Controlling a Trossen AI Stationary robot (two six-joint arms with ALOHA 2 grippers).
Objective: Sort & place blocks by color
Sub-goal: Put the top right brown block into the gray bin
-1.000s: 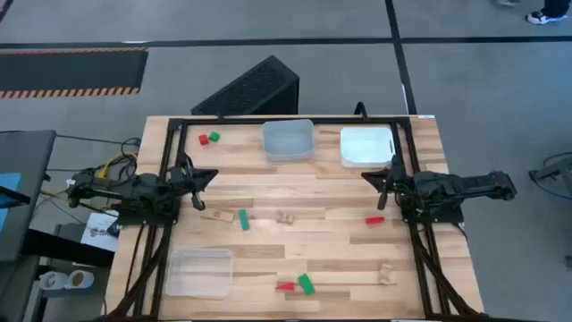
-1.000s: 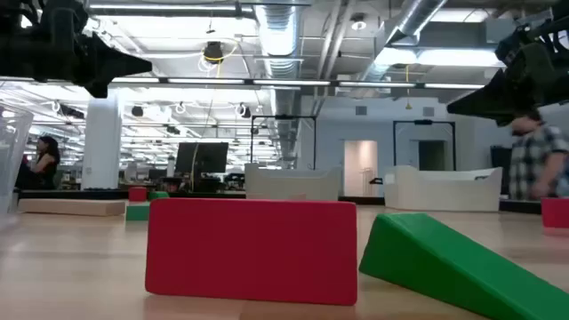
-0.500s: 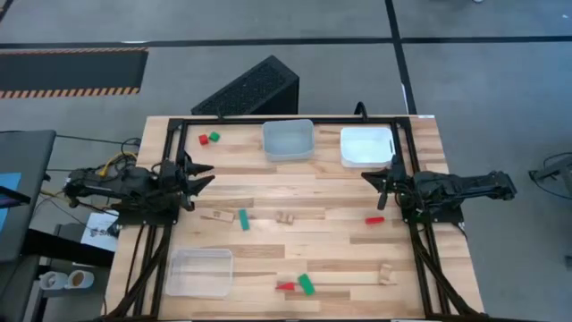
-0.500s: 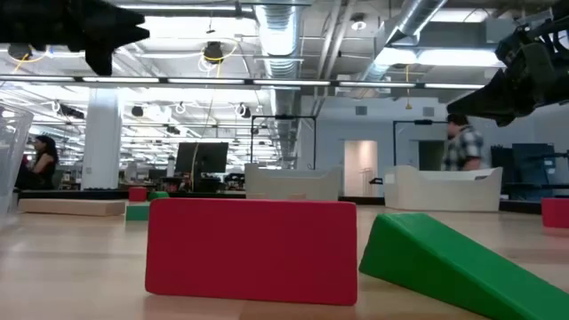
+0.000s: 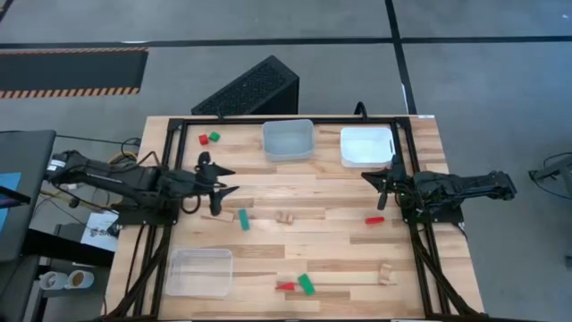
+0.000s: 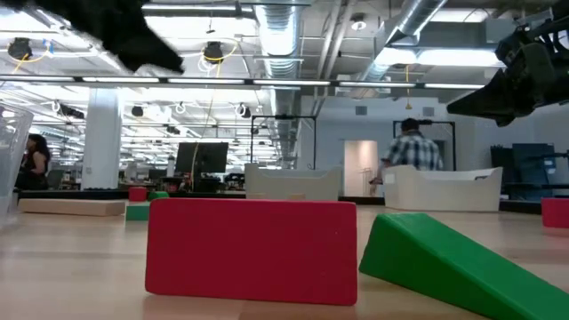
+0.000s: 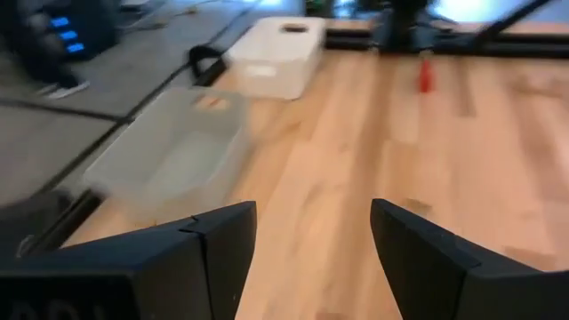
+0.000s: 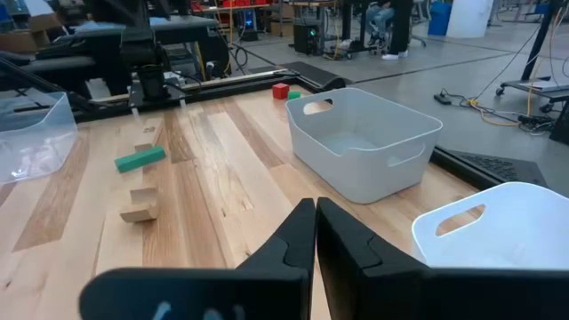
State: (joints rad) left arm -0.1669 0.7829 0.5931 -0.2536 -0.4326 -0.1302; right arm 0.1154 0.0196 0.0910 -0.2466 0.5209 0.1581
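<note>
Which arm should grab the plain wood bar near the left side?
Left: its open gripper hangs close by the wood bar. The right gripper, shut, waits far across the table.

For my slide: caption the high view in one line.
Left gripper, jaws open, reaches over the table; right gripper waits shut; blocks lie scattered.

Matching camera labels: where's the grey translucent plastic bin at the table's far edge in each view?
High: grey translucent plastic bin at the far edge, centre.
Low: background, centre.
Left wrist: left of middle.
Right wrist: centre-right.
Shared landmark: white plastic bin next to it.
</note>
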